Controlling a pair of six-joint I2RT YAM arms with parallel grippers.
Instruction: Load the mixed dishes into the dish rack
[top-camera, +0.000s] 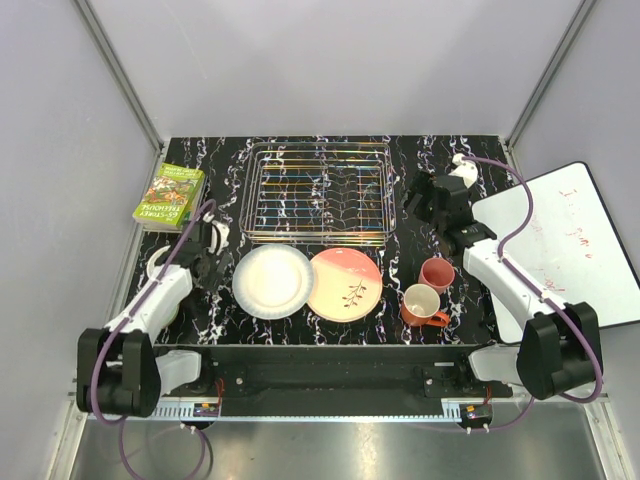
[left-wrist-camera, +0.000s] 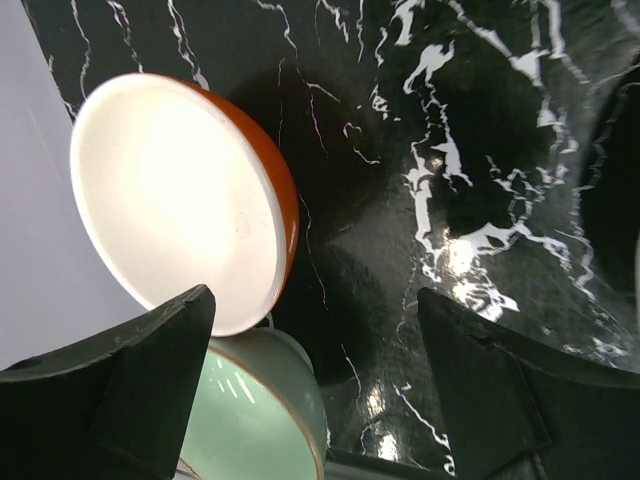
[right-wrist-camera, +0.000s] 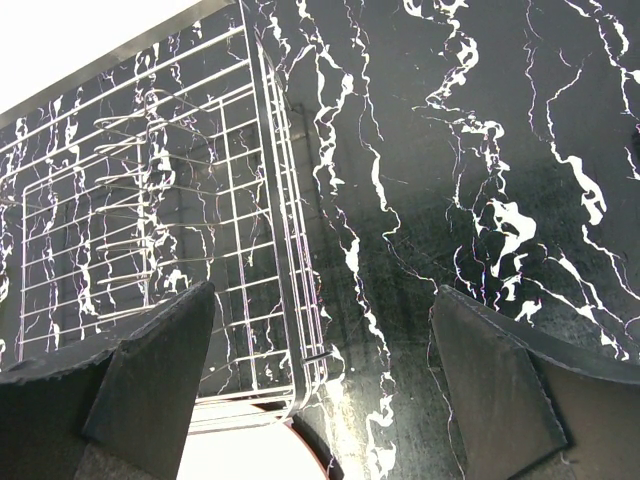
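Surface: black marble table (top-camera: 222, 160), dish rack (top-camera: 317, 237) at far middle.
Left gripper (left-wrist-camera: 315, 330): jaws apart, empty; orange bowl (left-wrist-camera: 170, 200) just left of them.
Right gripper (right-wrist-camera: 322, 300): jaws apart, empty, beside rack.
Nearer arm: left, we judge.

The left arm (top-camera: 160, 300) reaches forward from its base, its forearm angled slightly inward, and the left gripper (left-wrist-camera: 315, 295) points down with jaws spread wide, holding nothing. The right arm (top-camera: 500, 275) stretches farther out and leans inward, the right gripper (right-wrist-camera: 325, 290) likewise parted and holding nothing.
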